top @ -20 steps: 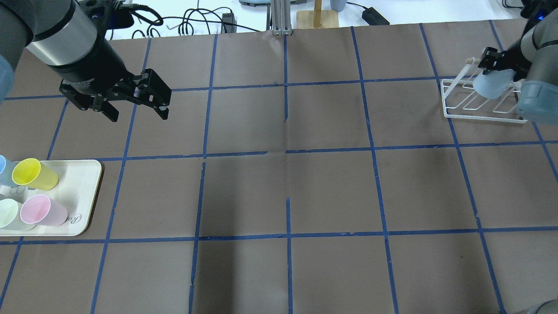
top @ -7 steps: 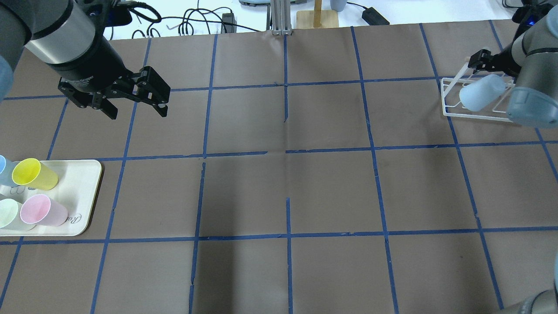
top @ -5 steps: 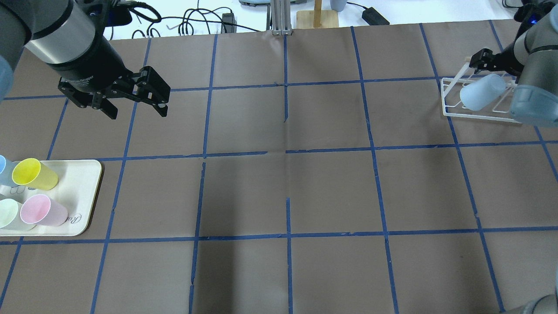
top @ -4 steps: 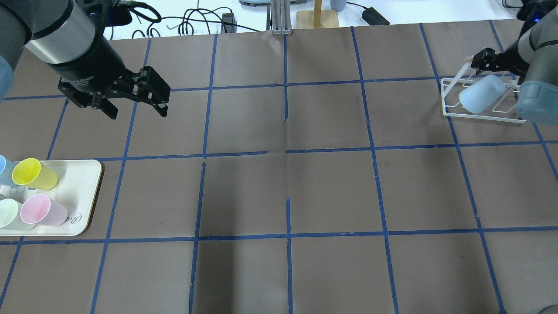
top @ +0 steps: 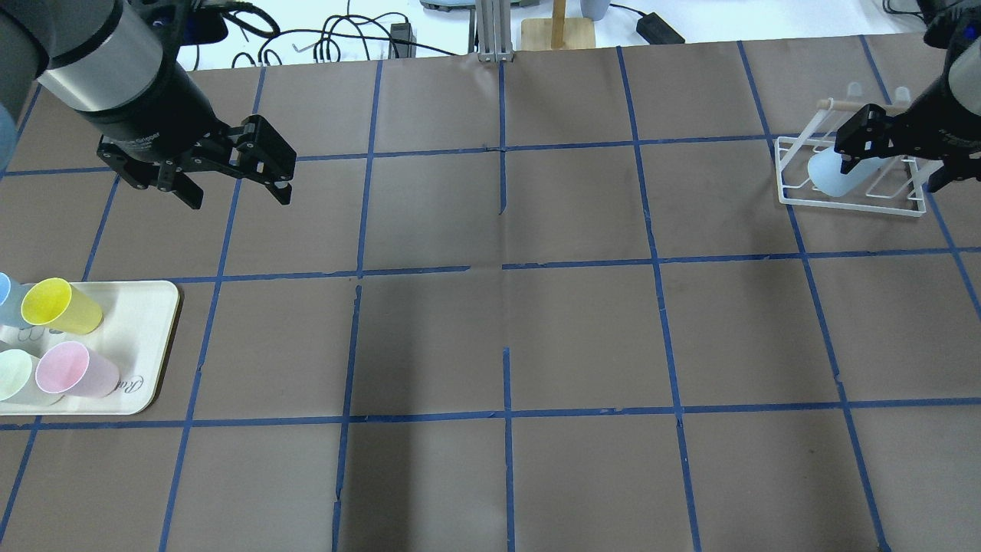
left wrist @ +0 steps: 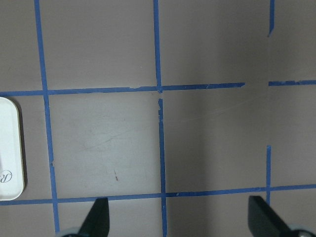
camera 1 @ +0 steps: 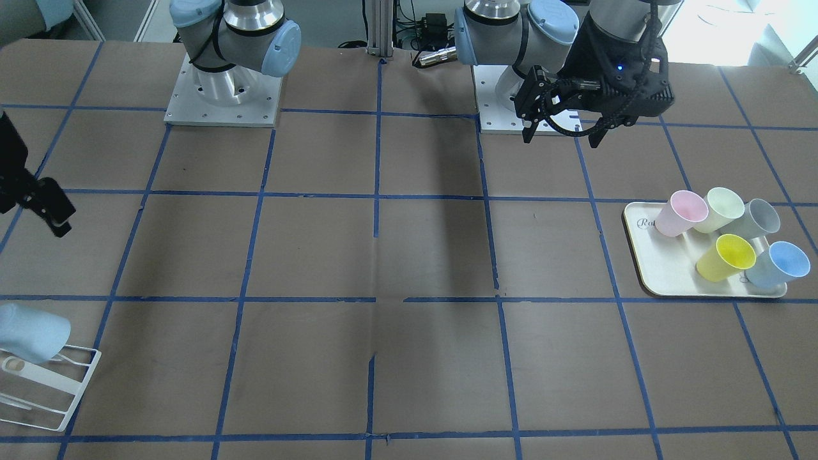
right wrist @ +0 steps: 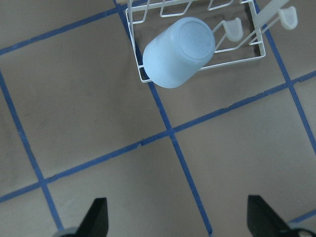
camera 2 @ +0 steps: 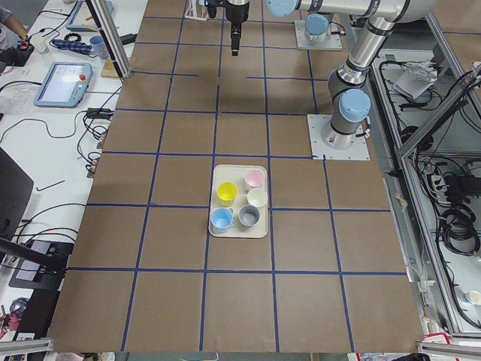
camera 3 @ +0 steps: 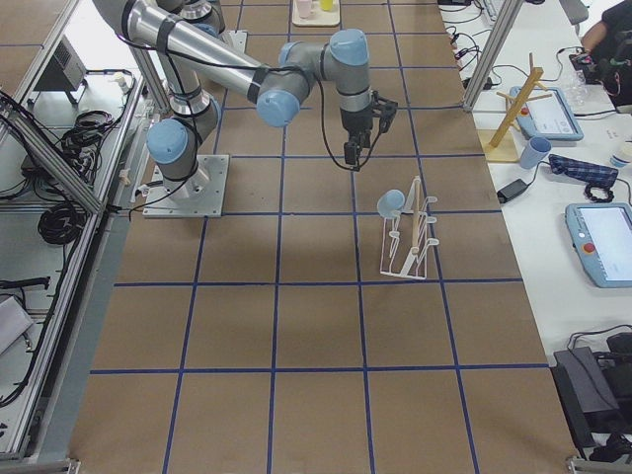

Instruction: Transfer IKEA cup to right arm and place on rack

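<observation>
The IKEA cup [top: 829,175], a pale sky-blue tumbler, rests tilted with its base up on the white wire rack [top: 782,172] at the table's far right. It also shows in the right wrist view [right wrist: 178,52], the front view [camera 1: 32,331] and the right side view [camera 3: 392,202]. My right gripper [top: 891,172] hangs open and empty above the cup and rack, not touching them; its fingertips [right wrist: 98,212] frame bare table. My left gripper [top: 236,198] is open and empty above the table's left back part, also seen from the front [camera 1: 562,137].
A cream tray [top: 146,337] at the left front holds a yellow tumbler [top: 57,305], a pink one [top: 73,369], a pale green one [top: 15,376], a second blue one [camera 1: 776,263] and a grey one [camera 1: 757,218]. A wooden stand [top: 558,27] and cables lie beyond the table's back edge.
The cup went from my right gripper's hold onto the rack. The right gripper then drew off it and turned to hang open above it. The left gripper stayed where it was.
</observation>
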{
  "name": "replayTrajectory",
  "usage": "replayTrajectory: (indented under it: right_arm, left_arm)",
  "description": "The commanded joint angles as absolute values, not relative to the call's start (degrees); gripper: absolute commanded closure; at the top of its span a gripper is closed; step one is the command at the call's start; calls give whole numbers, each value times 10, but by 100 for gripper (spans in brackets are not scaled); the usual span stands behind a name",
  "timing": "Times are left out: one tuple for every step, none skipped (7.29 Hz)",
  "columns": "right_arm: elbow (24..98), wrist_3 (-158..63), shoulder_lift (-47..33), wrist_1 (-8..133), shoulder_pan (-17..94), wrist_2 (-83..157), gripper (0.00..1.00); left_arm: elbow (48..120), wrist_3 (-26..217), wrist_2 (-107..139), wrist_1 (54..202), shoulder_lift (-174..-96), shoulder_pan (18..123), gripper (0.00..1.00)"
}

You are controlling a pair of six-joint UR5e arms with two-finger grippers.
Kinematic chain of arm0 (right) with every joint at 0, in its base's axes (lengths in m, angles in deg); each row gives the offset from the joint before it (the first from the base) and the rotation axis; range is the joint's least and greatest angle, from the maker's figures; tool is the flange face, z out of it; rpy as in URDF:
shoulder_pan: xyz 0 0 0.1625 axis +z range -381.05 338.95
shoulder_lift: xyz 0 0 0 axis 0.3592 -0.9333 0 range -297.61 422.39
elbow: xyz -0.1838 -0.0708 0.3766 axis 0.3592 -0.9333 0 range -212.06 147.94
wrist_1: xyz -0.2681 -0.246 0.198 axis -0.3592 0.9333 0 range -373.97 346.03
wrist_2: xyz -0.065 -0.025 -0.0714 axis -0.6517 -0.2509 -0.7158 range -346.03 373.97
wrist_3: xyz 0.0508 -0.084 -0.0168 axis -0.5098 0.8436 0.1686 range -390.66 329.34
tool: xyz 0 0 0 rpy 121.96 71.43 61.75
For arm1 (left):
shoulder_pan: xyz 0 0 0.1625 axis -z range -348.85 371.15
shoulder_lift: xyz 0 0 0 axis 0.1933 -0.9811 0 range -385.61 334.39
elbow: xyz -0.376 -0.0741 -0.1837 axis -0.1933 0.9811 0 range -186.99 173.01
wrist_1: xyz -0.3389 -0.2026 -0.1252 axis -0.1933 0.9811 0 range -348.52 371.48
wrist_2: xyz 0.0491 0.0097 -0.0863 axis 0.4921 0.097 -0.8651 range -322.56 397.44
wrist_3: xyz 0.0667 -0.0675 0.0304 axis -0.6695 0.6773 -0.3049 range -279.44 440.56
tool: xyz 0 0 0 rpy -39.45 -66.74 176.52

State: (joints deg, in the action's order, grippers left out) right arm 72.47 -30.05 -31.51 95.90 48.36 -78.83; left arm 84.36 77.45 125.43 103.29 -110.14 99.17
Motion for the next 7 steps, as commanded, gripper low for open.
replayTrajectory:
  right_arm:
    - [703, -305, -362, 831, 519, -784, 0]
    - [688, -306, -362, 798, 558, -782, 0]
    - [685, -307, -363, 793, 611, -786, 0]
    - [684, -307, -363, 792, 654, -786, 0]
    - [673, -307, -363, 757, 666, -783, 0]
    - [640, -307, -362, 708, 667, -782, 0]
    - [616, -307, -362, 675, 668, -755, 0]
  left_arm:
    - [842, 776, 1268, 1032, -1095, 993, 0]
    - [822, 776, 1269, 1033, -1112, 990, 0]
    - [801, 777, 1286, 1040, -1127, 988, 0]
    - [785, 783, 1299, 1043, -1142, 989, 0]
    - [771, 783, 1299, 1048, -1152, 989, 0]
    - [767, 784, 1295, 1053, -1158, 991, 0]
    - [774, 784, 1294, 1053, -1159, 996, 0]
